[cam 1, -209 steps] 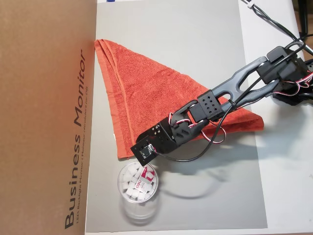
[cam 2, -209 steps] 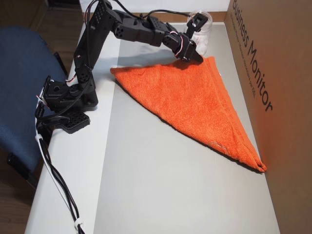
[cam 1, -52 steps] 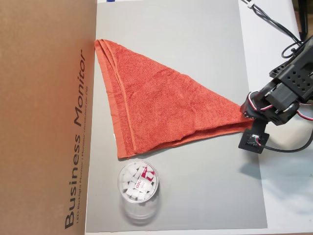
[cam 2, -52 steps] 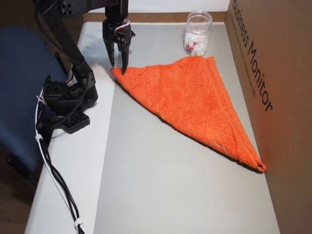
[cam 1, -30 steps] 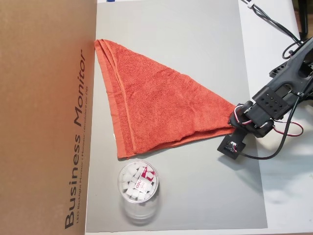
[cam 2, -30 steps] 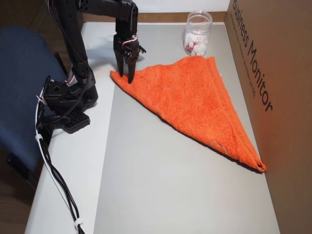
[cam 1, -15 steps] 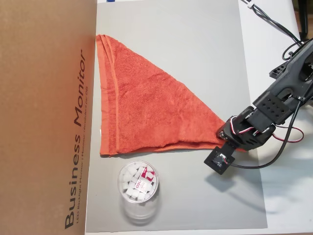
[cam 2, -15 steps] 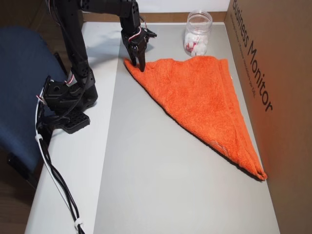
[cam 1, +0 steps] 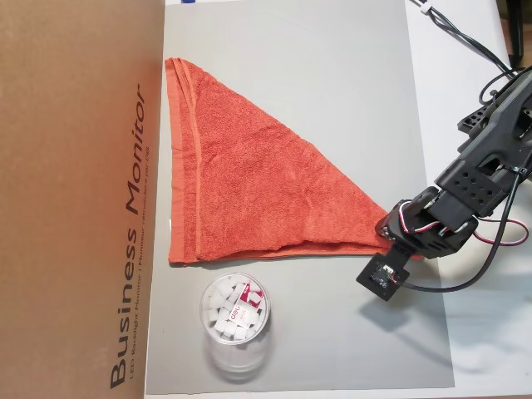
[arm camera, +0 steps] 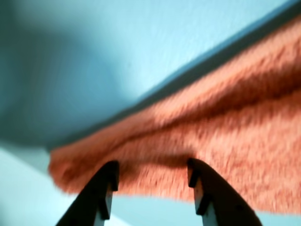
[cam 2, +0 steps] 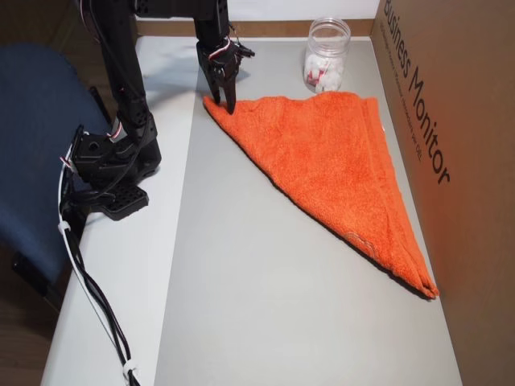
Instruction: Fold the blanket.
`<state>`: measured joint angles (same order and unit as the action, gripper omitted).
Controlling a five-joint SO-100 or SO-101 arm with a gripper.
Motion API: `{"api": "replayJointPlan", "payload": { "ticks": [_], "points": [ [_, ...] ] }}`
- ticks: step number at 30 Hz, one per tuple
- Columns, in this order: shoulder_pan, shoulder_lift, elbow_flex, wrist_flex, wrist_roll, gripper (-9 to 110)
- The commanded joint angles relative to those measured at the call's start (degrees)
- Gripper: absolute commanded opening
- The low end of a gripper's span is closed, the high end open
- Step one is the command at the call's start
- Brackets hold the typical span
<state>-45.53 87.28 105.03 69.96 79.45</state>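
A brown cardboard box (cam 1: 79, 199) printed "Business Monitor" stands along one side of the white table (cam 2: 129, 265), filling the left of an overhead view (cam 1: 79, 199) and the right of the other. Beside it, a grey mat (cam 1: 332, 100) covers most of the tabletop. The blanket (cam 1: 249, 191), an orange-red terry towel, lies flat on the mat, folded into a triangle: its long hemmed edge runs next to the box, and its far point reaches toward the arm's side of the mat. The black robot arm (cam 2: 121, 72) rises from its base near the table edge next to a blue chair (cam 2: 32, 137), its cables (cam 2: 96, 314) trailing down the white surface. The gripper (cam 2: 226, 105) points straight down at the blanket's pointed corner, fingertips at the cloth. In the blurred wrist view the two dark fingers (arm camera: 101, 193) stand a little apart, roughly halfway open, with the towel's edge (arm camera: 188, 141) lying just beyond their tips; whether any cloth is pinched between them I cannot tell. A clear plastic jar (cam 1: 234, 312) holding small white pieces stands on the mat just beside the blanket's other near corner, close to the box.
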Motion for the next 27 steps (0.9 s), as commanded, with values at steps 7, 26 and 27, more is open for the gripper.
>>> {"api": "replayJointPlan", "payload": {
  "ticks": [7,26,27],
  "points": [
    [3.52,13.27,-0.35,0.97,-7.29,14],
    [8.35,22.68,12.66,1.23,-50.01,14],
    [7.82,22.59,13.27,1.23,-50.71,14]
  ]
}}
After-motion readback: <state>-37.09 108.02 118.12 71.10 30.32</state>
